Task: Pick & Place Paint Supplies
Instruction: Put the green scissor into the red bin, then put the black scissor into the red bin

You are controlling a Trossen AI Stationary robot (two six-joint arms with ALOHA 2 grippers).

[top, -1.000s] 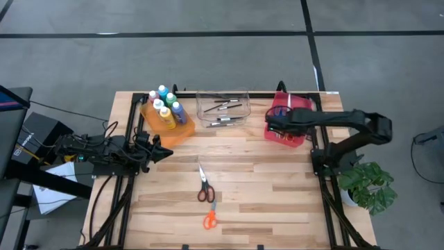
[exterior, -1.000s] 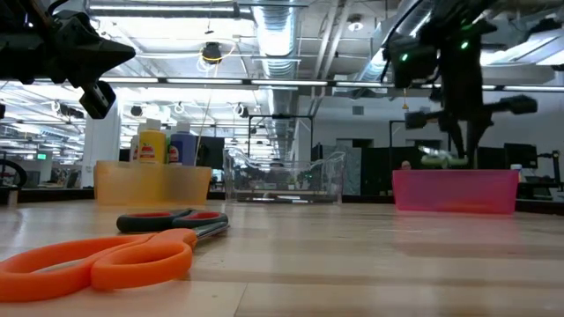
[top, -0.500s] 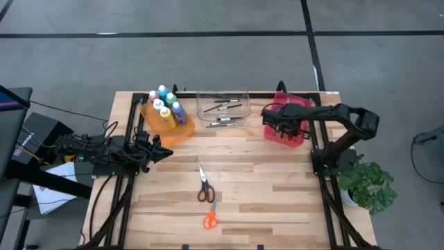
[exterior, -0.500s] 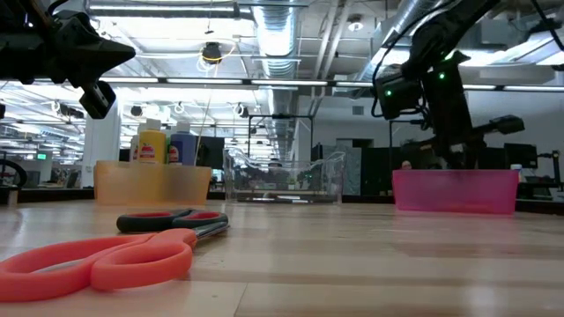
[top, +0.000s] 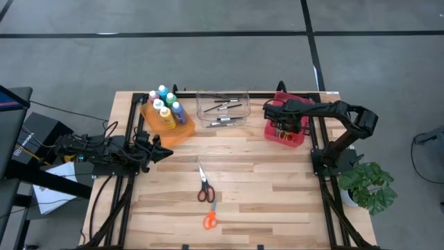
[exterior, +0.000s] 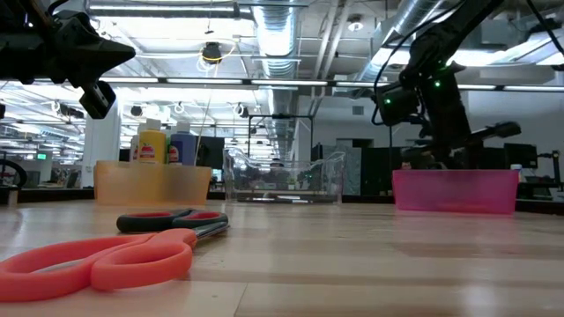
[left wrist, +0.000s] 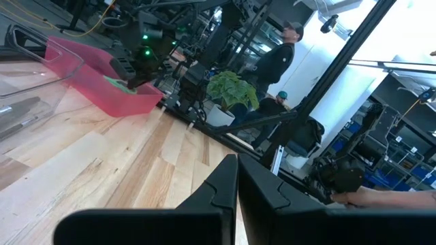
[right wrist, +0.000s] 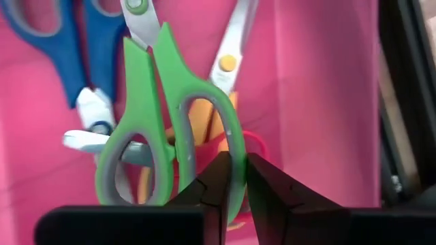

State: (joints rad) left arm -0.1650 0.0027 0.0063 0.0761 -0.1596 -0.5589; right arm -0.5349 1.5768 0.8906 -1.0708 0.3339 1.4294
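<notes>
My right gripper [right wrist: 235,170] is above the red bin [top: 298,135] at the table's far right and is starting to open around green-handled scissors [right wrist: 146,116]. Blue-handled scissors [right wrist: 65,47] and yellow-handled scissors [right wrist: 204,119] lie in that bin beneath the green pair. Red-handled scissors [top: 203,186] and orange-handled scissors [top: 209,219] lie flat on the wood near the table's middle. Paint bottles [top: 165,109] stand in the orange bin, and paintbrushes [top: 223,111] lie in the clear bin. My left gripper [top: 166,153] waits shut at the table's left. My right gripper has the rim of one green handle loop [right wrist: 235,146] between its two fingers, coming from above and pointing down into the bin. The green scissors are inside the red bin over the other scissors. Whether they rest on those scissors, I cannot tell.
The orange bin [top: 182,132], clear bin [top: 201,114] and red bin stand in a row along the far edge. A potted plant [top: 371,184] is off the table's right side. People [left wrist: 283,51] are in the room beyond. Bare wood surrounds the two loose scissors.
My right gripper has come down over the red bin, shifting slightly toward the far edge, and has carried the green scissors from above the rim down inside it. The fingers have begun to open. The left arm has kept still.
</notes>
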